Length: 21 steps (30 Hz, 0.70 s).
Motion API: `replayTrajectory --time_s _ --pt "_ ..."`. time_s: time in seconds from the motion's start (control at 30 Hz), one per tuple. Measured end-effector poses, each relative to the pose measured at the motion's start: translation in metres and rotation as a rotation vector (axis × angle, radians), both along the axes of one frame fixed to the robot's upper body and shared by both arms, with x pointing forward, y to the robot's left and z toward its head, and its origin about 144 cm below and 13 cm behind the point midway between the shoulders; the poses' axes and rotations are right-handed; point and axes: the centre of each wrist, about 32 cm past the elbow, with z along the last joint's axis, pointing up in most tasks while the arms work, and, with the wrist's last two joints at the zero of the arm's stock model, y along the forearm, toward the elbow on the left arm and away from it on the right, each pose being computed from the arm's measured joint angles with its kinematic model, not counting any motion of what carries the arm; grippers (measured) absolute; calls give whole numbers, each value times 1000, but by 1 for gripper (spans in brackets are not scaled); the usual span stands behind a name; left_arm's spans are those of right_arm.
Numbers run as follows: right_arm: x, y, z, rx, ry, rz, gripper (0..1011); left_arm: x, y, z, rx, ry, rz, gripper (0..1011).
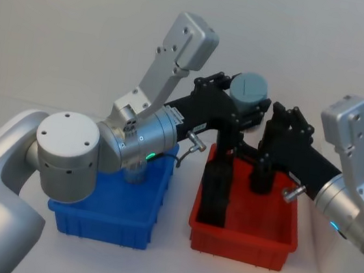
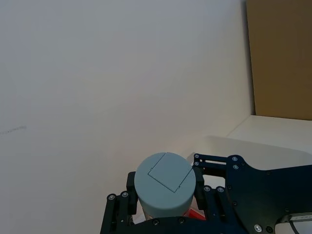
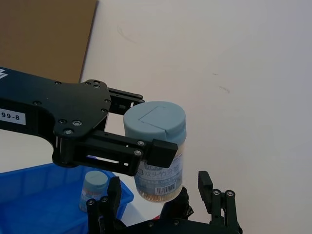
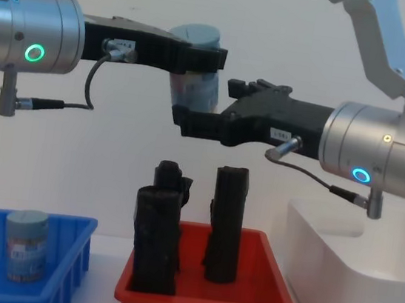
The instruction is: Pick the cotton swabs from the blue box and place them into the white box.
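Clamping a tub of cotton swabs (image 3: 156, 146) just below its pale lid, the left gripper (image 4: 200, 58) holds it upright in the air above the red bin (image 1: 242, 236), with the fingers pressed against the tub's sides. The right gripper (image 3: 163, 204) sits just under and beside that tub, its fingers spread and not touching it, so this looks like a hand-over between the arms. The tub's long axis stands vertical, and its clear lower half hangs free below the left fingers, directly in front of the right gripper's gap. That exposed lower half is what the right gripper would have to close on. The white box (image 4: 351, 268) lies on the right side, below the right arm, which is clearly the nearer one to it. A second tub (image 4: 26, 244) stands upright in the blue box (image 4: 60, 271) at the left. Black rolls (image 4: 226, 226) stand in the red bin.
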Motion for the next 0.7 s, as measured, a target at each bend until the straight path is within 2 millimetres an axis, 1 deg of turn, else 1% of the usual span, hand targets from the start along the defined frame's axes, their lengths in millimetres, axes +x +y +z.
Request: replayTrajectory --time_s 0.7 --pt "1 8 4 -4 -8 0 1002 -2 0 -4 -29 16 -11 665"
